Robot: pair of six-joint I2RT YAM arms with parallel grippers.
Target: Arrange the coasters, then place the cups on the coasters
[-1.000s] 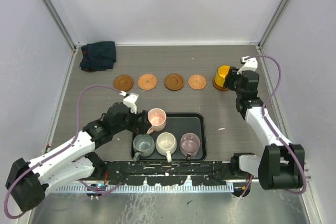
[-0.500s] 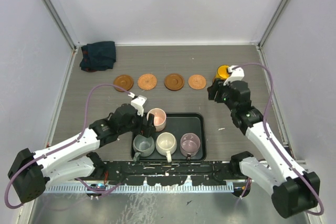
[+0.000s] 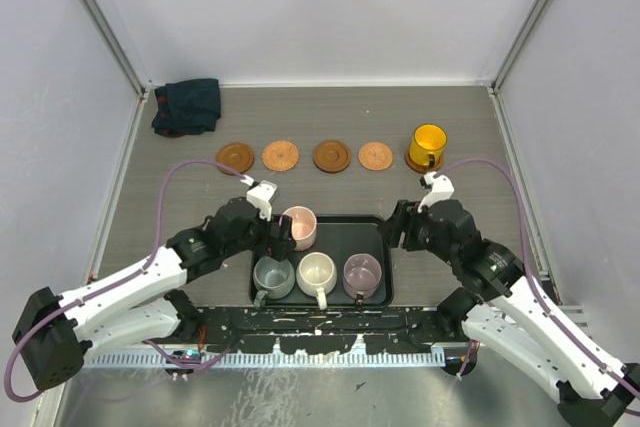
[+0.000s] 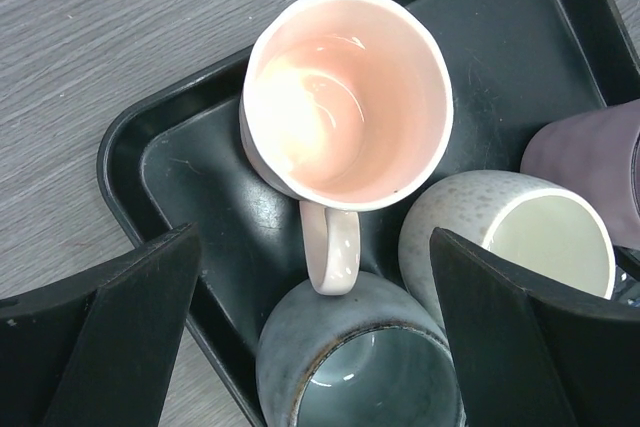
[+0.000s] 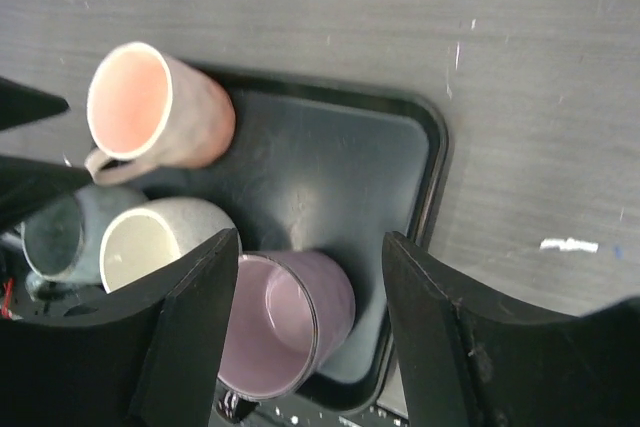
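Several brown coasters (image 3: 280, 155) lie in a row across the far table. A yellow cup (image 3: 428, 144) stands on the rightmost one. The black tray (image 3: 378, 237) holds the pink cup (image 3: 299, 227), grey-green cup (image 3: 273, 276), cream cup (image 3: 317, 272) and mauve cup (image 3: 361, 273). My left gripper (image 4: 315, 237) is open above the pink cup (image 4: 350, 97) handle and the grey-green cup (image 4: 350, 367). My right gripper (image 5: 305, 247) is open over the tray's right side, with the mauve cup (image 5: 285, 322) below its fingers (image 5: 200, 327) and nothing gripped.
A dark blue cloth (image 3: 187, 105) lies bunched in the far left corner. White walls with metal posts close in the table on three sides. A small white scrap (image 3: 423, 245) lies right of the tray. The arms' base rail (image 3: 320, 337) runs along the near edge.
My right arm has drawn back from the yellow cup, left standing on its coaster, and come down to the tray's right side, jaws slightly wider. The left arm has barely shifted.
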